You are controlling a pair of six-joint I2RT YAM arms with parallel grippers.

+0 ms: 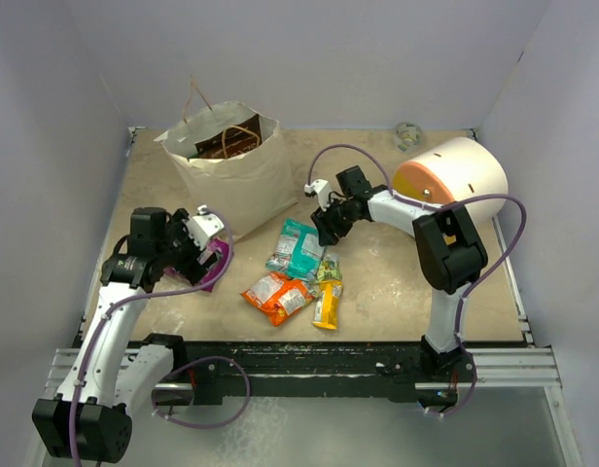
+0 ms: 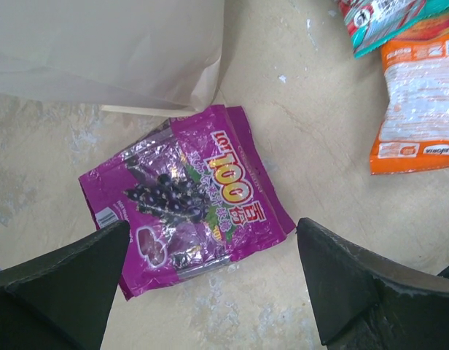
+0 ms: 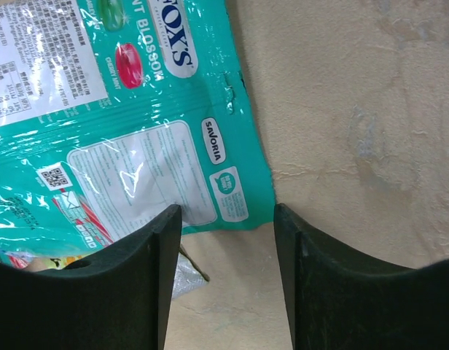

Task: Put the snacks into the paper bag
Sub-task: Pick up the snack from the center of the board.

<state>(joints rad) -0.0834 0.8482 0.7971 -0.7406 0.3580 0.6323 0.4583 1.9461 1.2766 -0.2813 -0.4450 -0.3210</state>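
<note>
I hold the left gripper (image 2: 213, 230) spread open directly above the purple pouch (image 2: 188, 197), which lies flat just beside the paper bag's (image 1: 236, 180) near foot, its long axis slanting across the jaws. The right gripper (image 3: 226, 219), open too, straddles a corner of the teal pouch (image 3: 137, 138), farther from the bag, whose inside is mostly hidden from me

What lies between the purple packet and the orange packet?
Nothing but bare tabletop separates the purple packet from the orange packet; the left wrist view shows this stretch plainly.
</note>
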